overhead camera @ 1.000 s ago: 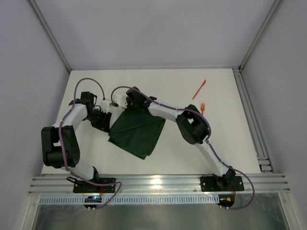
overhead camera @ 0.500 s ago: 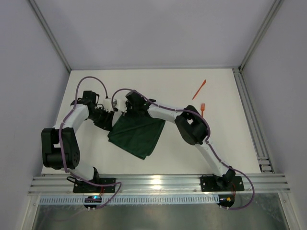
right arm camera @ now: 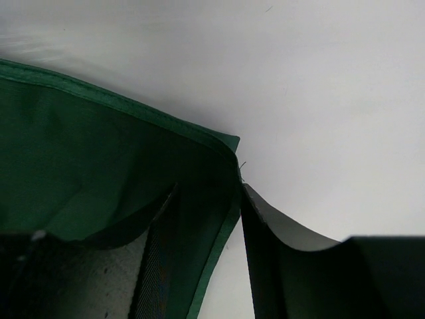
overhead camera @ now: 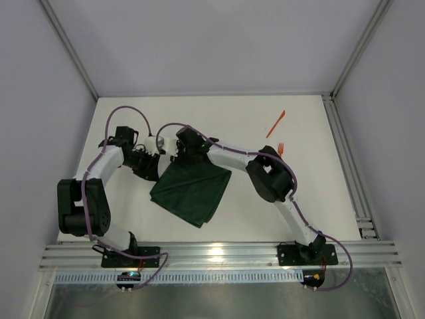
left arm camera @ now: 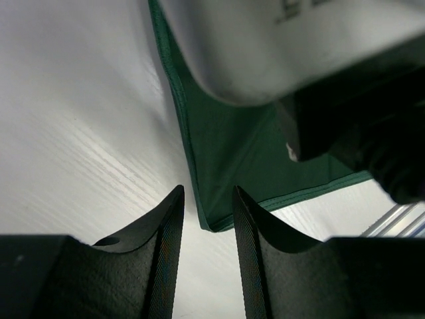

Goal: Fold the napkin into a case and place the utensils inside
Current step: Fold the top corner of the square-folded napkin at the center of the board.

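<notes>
The napkin lies folded on the white table, a dark green four-sided shape. My right gripper is at its far left corner. In the right wrist view that gripper is open, with the hemmed corner of the napkin lying loose between the jaws. My left gripper is at the near left corner. It is open and empty, with the napkin's corner a little ahead of its tips. The utensils lie apart at the far right: an orange knife-like piece and an orange fork.
The right arm's white link and dark gripper fill the upper right of the left wrist view, close to my left fingers. An aluminium rail runs along the near edge and another along the right side. Grey walls enclose the table.
My right gripper has opened and let go of the napkin's corner. The cloth has settled flatter on the table. My left gripper stayed beside the near left corner and closed a little.
</notes>
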`<state>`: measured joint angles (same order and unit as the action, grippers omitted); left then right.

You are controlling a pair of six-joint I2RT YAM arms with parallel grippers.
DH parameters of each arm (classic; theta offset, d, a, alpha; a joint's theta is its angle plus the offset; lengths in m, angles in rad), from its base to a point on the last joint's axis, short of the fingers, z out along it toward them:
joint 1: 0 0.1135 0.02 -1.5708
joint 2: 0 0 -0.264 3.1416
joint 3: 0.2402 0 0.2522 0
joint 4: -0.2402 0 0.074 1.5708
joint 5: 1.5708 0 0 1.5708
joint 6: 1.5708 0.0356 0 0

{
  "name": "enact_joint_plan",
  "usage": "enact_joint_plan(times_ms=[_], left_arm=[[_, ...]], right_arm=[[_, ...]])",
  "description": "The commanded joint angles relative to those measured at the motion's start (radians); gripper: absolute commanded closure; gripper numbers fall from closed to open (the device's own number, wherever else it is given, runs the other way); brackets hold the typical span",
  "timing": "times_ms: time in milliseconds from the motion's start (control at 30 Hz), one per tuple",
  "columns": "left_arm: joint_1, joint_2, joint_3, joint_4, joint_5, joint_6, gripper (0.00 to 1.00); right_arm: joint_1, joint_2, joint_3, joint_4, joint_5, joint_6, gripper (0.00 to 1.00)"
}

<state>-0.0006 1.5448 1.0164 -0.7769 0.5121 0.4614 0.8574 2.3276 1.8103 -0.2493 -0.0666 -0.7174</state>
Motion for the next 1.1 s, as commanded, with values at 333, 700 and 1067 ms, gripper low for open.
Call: enact_joint_plan(times_ms=[333, 700, 1067], left_arm=[[0.028, -0.163, 0.031, -0.096, 0.077, 0.054, 0.62], [0.028, -0.172, -0.013, -0.07, -0.066, 0.12, 0.62], [0.028, -0.178, 0.03, -0.124, 0.106, 0.071, 0.61]], right_arm=[[0.017, -0.169, -0.039, 0.114, -0.021, 0.035, 0.54], [-0.023, -0.203, -0.006, 0.108, -0.082, 0.19, 0.54], [-0.066, -0.309, -0.118, 0.039, -0.018, 0.229, 0.54]])
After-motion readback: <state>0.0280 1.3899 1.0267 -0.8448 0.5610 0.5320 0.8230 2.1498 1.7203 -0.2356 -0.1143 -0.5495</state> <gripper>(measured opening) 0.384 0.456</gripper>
